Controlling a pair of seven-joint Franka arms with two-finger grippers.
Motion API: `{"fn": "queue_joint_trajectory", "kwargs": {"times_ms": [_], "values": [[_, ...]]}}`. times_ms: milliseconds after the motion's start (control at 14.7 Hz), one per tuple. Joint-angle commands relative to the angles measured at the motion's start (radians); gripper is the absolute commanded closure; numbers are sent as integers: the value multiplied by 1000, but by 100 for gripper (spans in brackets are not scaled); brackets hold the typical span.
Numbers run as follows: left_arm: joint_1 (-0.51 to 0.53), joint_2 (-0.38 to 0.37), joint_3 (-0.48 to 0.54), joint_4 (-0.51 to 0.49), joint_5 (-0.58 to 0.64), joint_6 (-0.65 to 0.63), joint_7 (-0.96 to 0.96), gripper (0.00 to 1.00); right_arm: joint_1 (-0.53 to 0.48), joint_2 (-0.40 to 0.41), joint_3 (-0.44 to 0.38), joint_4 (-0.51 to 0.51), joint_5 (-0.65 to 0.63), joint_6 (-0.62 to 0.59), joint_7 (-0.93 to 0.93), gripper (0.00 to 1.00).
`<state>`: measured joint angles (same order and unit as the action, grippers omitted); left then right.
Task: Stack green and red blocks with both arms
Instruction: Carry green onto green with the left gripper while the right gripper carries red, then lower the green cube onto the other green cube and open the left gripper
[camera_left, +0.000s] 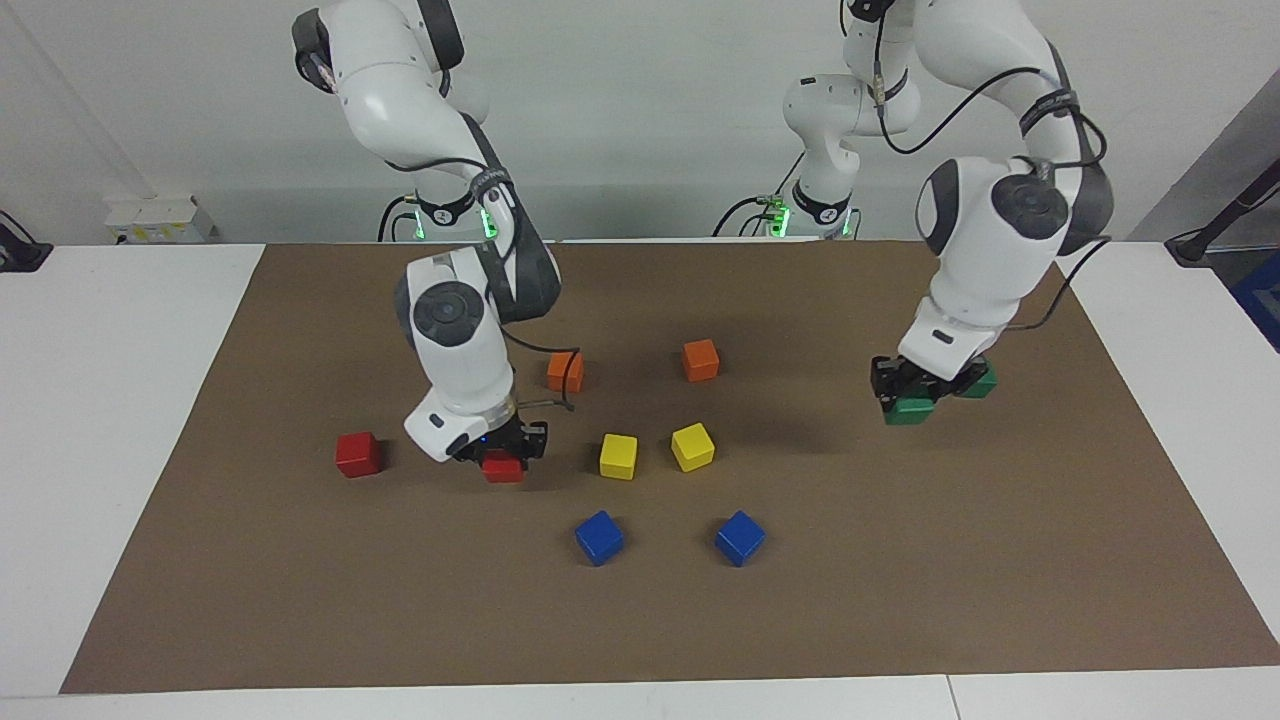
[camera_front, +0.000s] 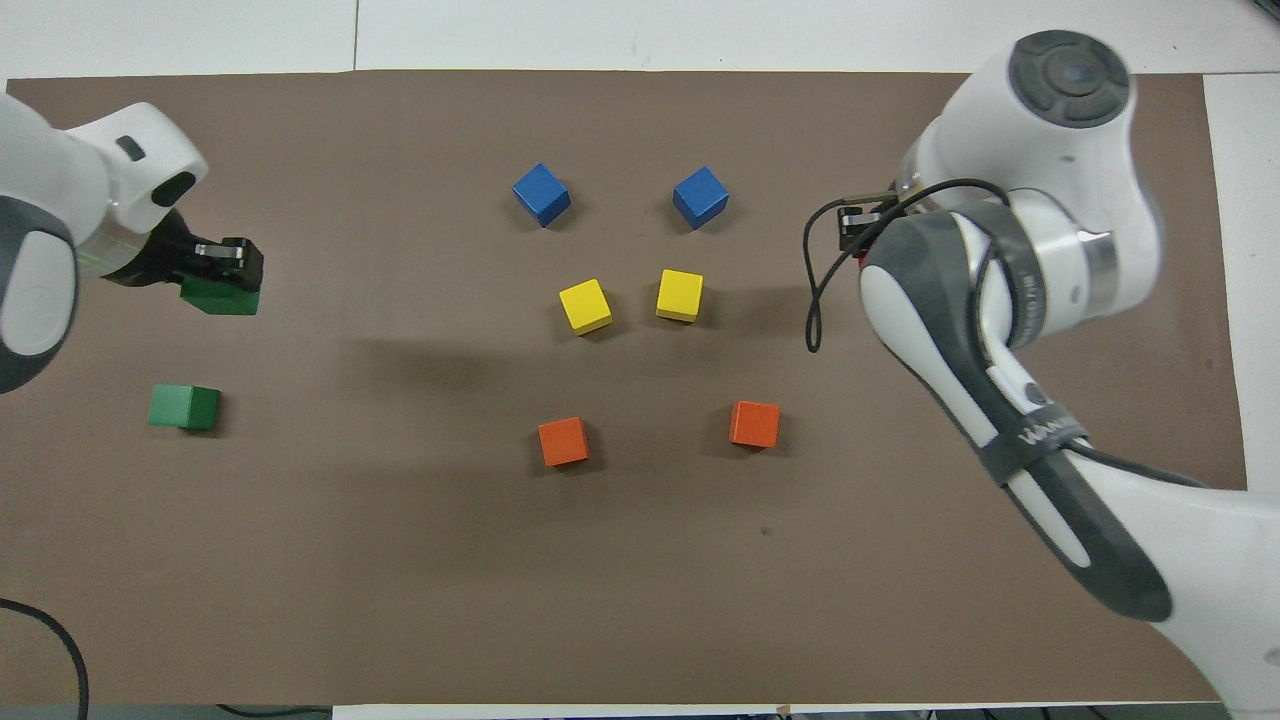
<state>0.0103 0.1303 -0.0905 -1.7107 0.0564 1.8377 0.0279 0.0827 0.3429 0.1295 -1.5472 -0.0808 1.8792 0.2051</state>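
Observation:
My left gripper (camera_left: 908, 393) is shut on a dark-green block (camera_left: 908, 410) and holds it well above the mat at the left arm's end; both also show in the overhead view, the gripper (camera_front: 222, 270) and the block (camera_front: 222, 297). The second green block (camera_left: 978, 384) (camera_front: 184, 407) lies on the mat nearer to the robots. My right gripper (camera_left: 503, 453) is shut on a red block (camera_left: 503, 468), well above the mat. The second red block (camera_left: 358, 453) lies beside it, toward the right arm's end. In the overhead view the right arm (camera_front: 1000, 300) hides both red blocks.
Two orange cubes (camera_left: 565, 371) (camera_left: 700, 360), two yellow cubes (camera_left: 618, 456) (camera_left: 692, 446) and two blue cubes (camera_left: 599, 537) (camera_left: 740, 537) lie in pairs mid-mat, between the arms. The brown mat (camera_left: 900, 600) covers the white table.

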Motion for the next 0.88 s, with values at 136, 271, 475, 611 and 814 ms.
{"fn": "queue_joint_trajectory", "kwargs": {"times_ms": [136,271,475,611,814], "values": [[190,-141,-6,-223,-64,79,262,100,-162,-131,10,-80,7,-83,-232,100],[224,-181,-6,-333,-66,179,279,100,-227,-133,10,-96,13,-60,-306,100],[260,-224,-5,-464,-102,296,282,100,-270,-153,10,-172,15,33,-319,100],[263,-224,-5,-487,-102,337,293,100,-277,-153,10,-215,15,95,-317,100],[269,-222,-5,-530,-104,406,296,100,-279,-148,10,-278,16,181,-309,100]]}}
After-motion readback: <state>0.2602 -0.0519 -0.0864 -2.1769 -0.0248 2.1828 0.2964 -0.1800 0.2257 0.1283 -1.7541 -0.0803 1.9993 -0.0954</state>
